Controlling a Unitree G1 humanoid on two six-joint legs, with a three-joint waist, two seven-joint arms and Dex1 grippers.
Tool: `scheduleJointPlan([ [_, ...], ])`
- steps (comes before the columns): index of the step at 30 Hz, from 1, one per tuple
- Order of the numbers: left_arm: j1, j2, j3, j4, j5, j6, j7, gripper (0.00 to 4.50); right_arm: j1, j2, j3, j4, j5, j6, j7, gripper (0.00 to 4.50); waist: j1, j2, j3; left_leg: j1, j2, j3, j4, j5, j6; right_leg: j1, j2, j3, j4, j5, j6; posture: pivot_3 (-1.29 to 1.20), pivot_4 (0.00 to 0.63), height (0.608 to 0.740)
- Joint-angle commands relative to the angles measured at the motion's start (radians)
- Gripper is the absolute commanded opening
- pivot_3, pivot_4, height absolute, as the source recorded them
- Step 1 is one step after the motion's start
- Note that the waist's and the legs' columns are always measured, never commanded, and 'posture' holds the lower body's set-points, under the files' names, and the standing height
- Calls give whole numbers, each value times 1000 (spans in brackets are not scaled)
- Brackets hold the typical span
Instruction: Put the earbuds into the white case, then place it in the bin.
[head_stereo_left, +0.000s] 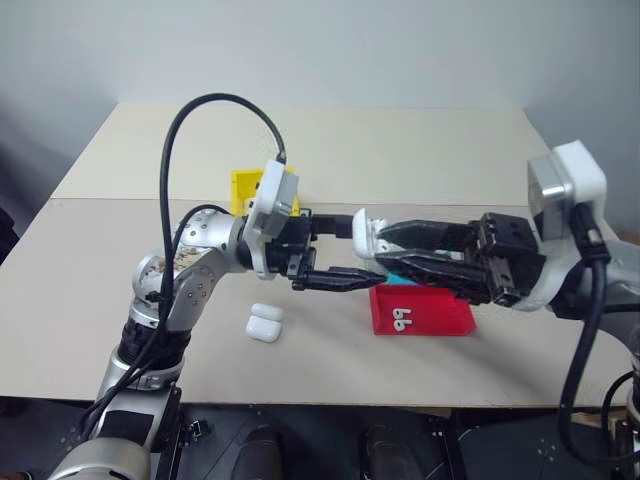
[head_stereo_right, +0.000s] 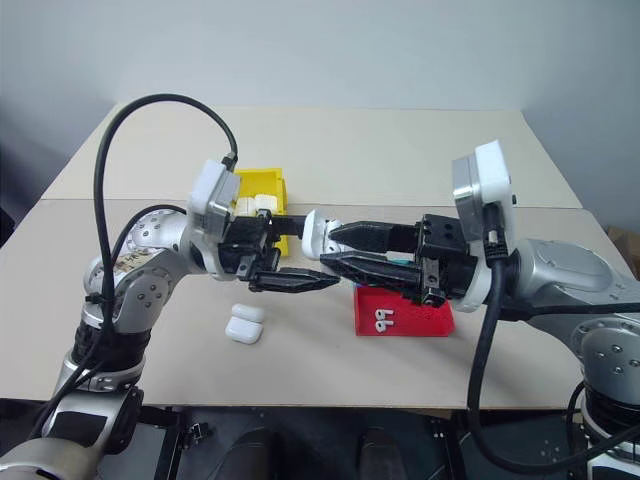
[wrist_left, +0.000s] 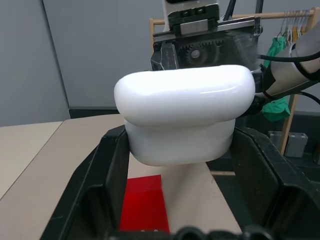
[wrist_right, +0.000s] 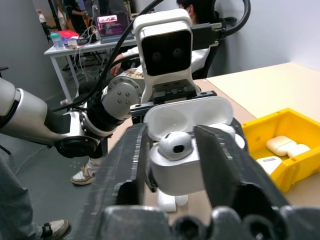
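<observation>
On the left, an open spare case (head_stereo_right: 243, 326) lies on the counter (head_stereo_right: 420, 150) below the left tool (head_stereo_right: 300, 250). That tool is clenched on the white case (wrist_right: 192, 142), gripping its body between its two fingers (wrist_left: 92, 190) and holding it up above the counter with the lid hinged open. One of the earbuds (wrist_right: 175, 142) sits in the case, its rounded head standing proud of the well; whether it is fully seated cannot be told.

Behind the left tool stands the bin (head_stereo_right: 262, 187), yellow, with several white cases (wrist_right: 282, 145) already inside it.

The right tool (head_stereo_right: 335, 250) meets the left one head-on, its fingers (wrist_right: 122, 175) straddling the open case to either side of the earbud with a gap showing, so it looks released rather than gripping. Below the right tool is a red tray (head_stereo_right: 430, 320) with two more earbuds (head_stereo_right: 383, 320) lying in it.

By my reading the job is about midway: both earbuds are in or going in, then the lid must be shut and the case carried to the bin.
</observation>
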Motion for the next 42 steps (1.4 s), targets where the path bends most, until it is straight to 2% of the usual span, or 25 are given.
scheduleJointPlan([
  [1,-13,-8,18,-37,-23,-26,-10,2767,8,-19,1,8,-25,-3,-13,3125,0,0,0,0,0,0,0,0,0,0,0,0,0,0,0,0,150,740],
  [15,-13,-10,16,-27,-14,-37,-21,2767,45,-66,-63,15,-18,-40,95,3125,0,0,0,0,0,0,0,0,0,0,0,0,0,0,0,0,150,740],
  [22,-14,-16,12,-14,-5,-51,-27,2767,67,-109,-142,48,-29,-61,179,3125,1,0,0,0,0,0,0,0,0,0,0,0,0,0,0,0,150,740],
  [27,-28,-30,-1,23,5,-56,-32,2767,-48,-153,-129,136,-104,-91,241,3125,0,0,0,0,0,0,1,0,0,0,0,0,0,0,0,0,150,740],
  [31,-59,-46,-27,79,38,-83,-55,2767,-253,-147,24,222,-262,-185,400,2180,-3,0,0,0,0,0,0,0,0,0,0,0,0,0,0,0,150,740],
  [37,-93,-62,-53,135,70,-86,-70,2767,-499,-78,290,354,-575,-376,631,76,-3,0,0,-1,0,1,1,0,1,-2,0,1,0,0,1,0,150,740],
  [40,-101,-71,-59,151,85,-97,-71,2767,-579,-33,399,435,-757,-503,693,30,-2,0,0,-2,0,1,1,0,0,-2,0,1,0,0,1,0,150,740],
  [42,-104,-75,-61,158,90,-101,-74,2767,-612,-1,431,475,-813,-545,720,30,1,0,0,-2,0,1,1,0,0,-3,0,1,0,0,1,0,150,740],
])
